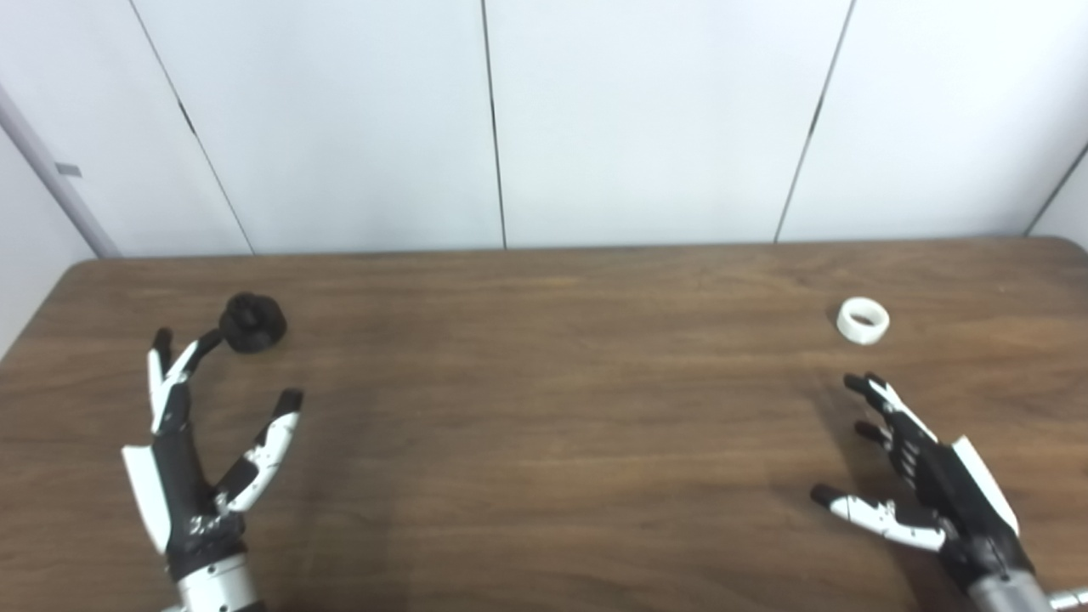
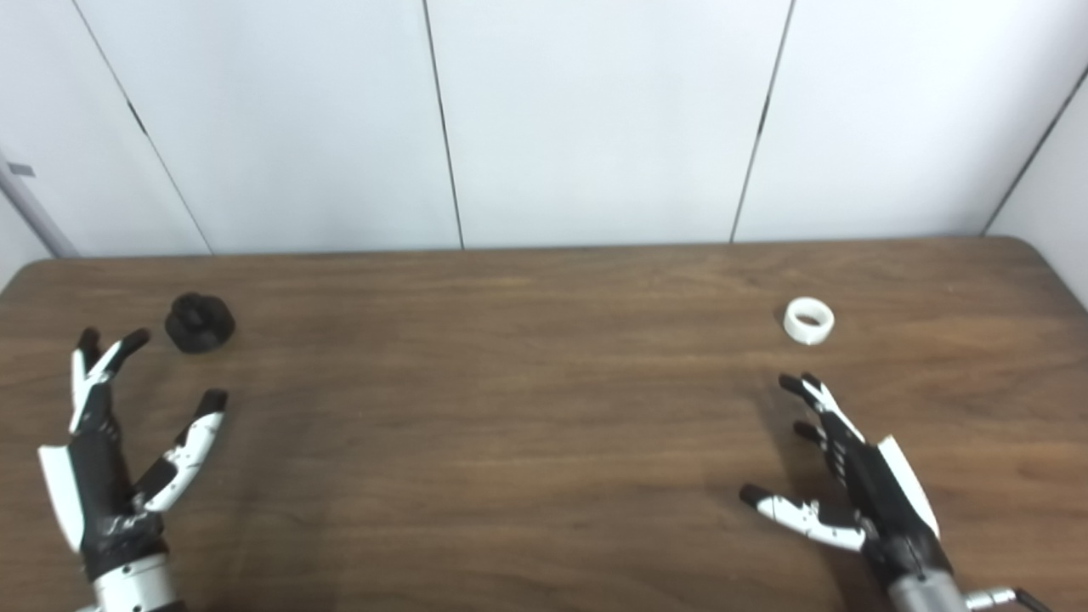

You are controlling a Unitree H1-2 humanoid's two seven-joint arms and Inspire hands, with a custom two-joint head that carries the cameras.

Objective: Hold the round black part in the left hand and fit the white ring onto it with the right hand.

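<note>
The left hand [image 1: 191,459] hovers low over the near left part of the table, fingers spread wide and thumb splayed off to the side, holding nothing. Just beyond its fingertips [image 1: 206,342] lies the round black part [image 1: 252,322] — in the left eye view a fingertip seems to meet its edge, while the right eye view shows a small gap, so contact cannot be settled. The right hand [image 1: 926,476] sits at the near right, equally wide, thumb pointing inward, palm empty. The white ring [image 1: 863,320] rests on the table a little past that hand's fingertips, clearly apart from them, its opening facing up. Part and ring lie well apart, at opposite ends of the brown wood-grain table [image 1: 544,425]. Behind the far edge stands a wall of plain white panels [image 1: 646,119] — thin dark seams divide them.
</note>
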